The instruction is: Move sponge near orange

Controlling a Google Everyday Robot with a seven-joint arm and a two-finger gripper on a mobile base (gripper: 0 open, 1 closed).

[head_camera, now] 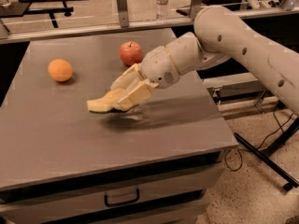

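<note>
Grey bench (60,129) right in front of me, and there's the red apple (131,53) sitting towards its far edge, just behind the jaws, which hang above the middle of the top. Beyond the bench a pale rail (84,30) runs across, with a clear water bottle (162,1) standing upright behind it. Down low, a drawer with a dark handle (122,199) on the bench front, and a black strut (261,157) lying across the speckled floor (252,199) to the right.
</note>
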